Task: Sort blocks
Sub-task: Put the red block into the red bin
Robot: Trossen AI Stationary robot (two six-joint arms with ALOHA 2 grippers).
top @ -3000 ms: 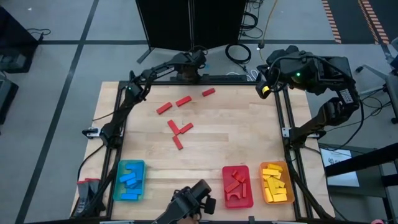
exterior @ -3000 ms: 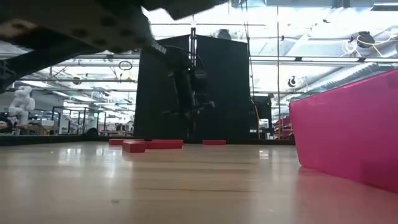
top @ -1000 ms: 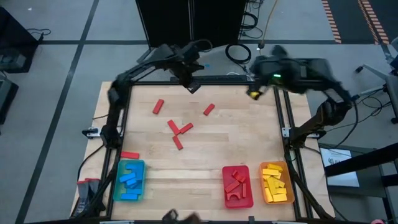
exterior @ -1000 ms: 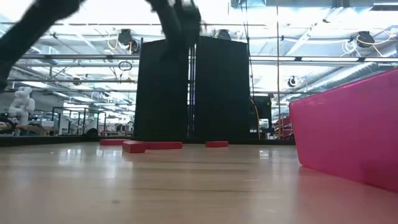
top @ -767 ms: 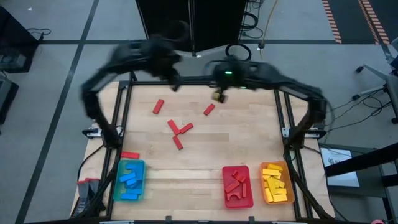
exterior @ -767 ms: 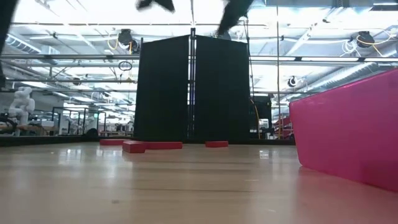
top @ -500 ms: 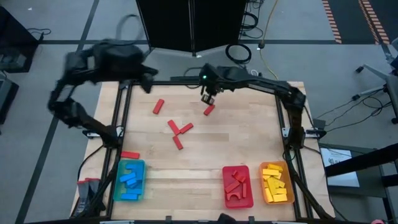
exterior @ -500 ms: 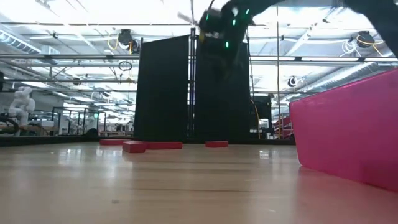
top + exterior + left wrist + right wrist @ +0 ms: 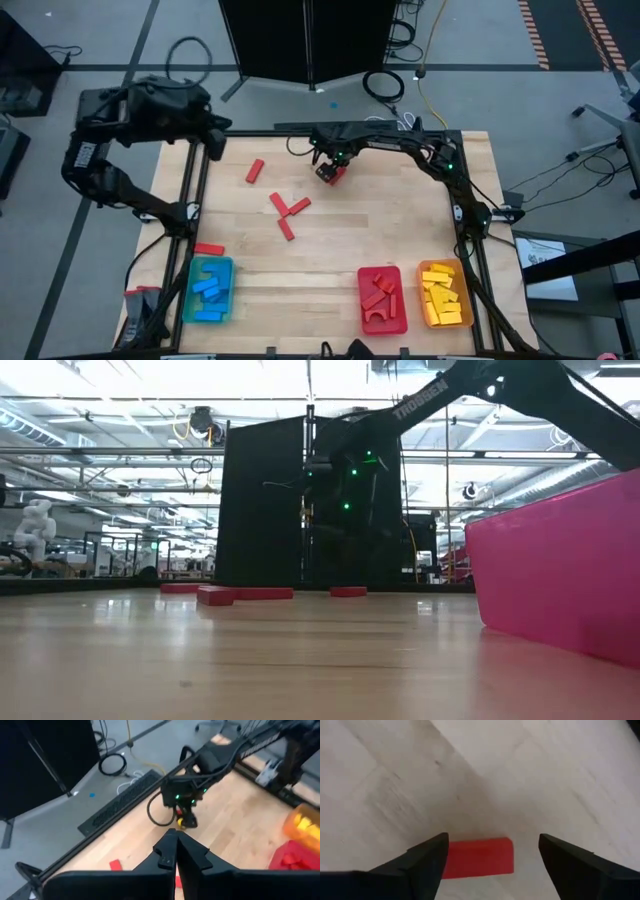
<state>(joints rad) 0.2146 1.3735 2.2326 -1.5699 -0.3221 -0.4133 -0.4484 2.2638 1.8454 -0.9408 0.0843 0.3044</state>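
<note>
Several red blocks lie flat on the wooden table: one (image 9: 254, 171) at the far left, three (image 9: 286, 215) clustered mid-table, and one (image 9: 477, 859) near the far edge. My right gripper (image 9: 333, 170) hangs over that last block, pointing down and open. In the right wrist view its fingers (image 9: 427, 857) stand on either side of the block with a gap only on the right. My left gripper (image 9: 214, 141) is shut with nothing in it, drawn back above the table's far left corner; its closed fingers (image 9: 175, 842) show in the left wrist view.
Along the near edge stand a blue tray (image 9: 190, 300), a red tray (image 9: 402, 300) and an orange tray (image 9: 466, 297), each holding blocks of its own colour. One red block (image 9: 209, 249) lies by the left rail above the blue tray. The red tray's wall (image 9: 560, 570) fills the low view's right.
My right gripper has swung from the table's far right corner toward the left and come down over the red block near the far edge. My left gripper has drawn back from the far middle toward the far left corner and risen. Some red blocks have moved; one now lies by the blue tray.
</note>
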